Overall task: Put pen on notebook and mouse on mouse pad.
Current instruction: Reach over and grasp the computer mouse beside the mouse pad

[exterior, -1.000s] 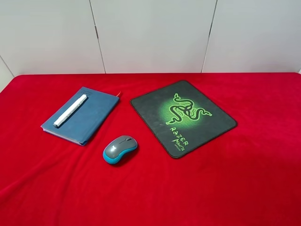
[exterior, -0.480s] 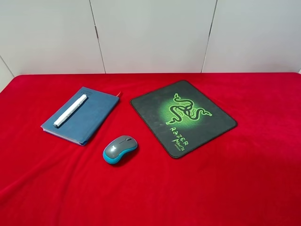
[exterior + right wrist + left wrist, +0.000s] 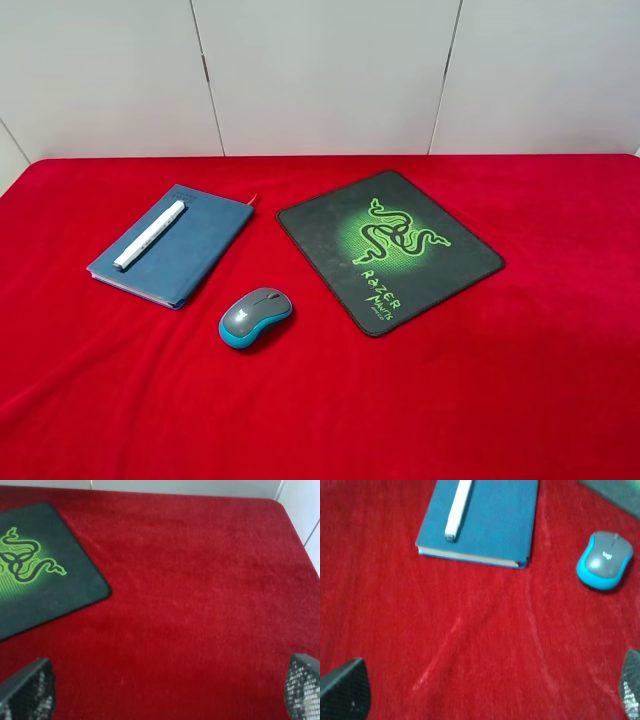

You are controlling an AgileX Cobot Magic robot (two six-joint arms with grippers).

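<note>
The white pen (image 3: 150, 235) lies lengthwise on the closed slate-blue notebook (image 3: 195, 255) at the left of the red table. The grey and teal mouse (image 3: 255, 317) sits on the red cloth, between the notebook and the black mouse pad (image 3: 320, 235) with its green snake logo, touching neither. In the left wrist view the pen (image 3: 458, 507), notebook (image 3: 495, 525) and mouse (image 3: 604, 560) lie well ahead of my left gripper (image 3: 487, 695), which is open and empty. My right gripper (image 3: 165, 692) is open over bare cloth beside the mouse pad (image 3: 60, 595). Neither gripper shows in the exterior view.
Red velvet cloth (image 3: 480, 380) covers the whole table. A white panelled wall (image 3: 320, 70) stands behind its far edge. The cloth's rounded far right corner (image 3: 277, 505) shows in the right wrist view.
</note>
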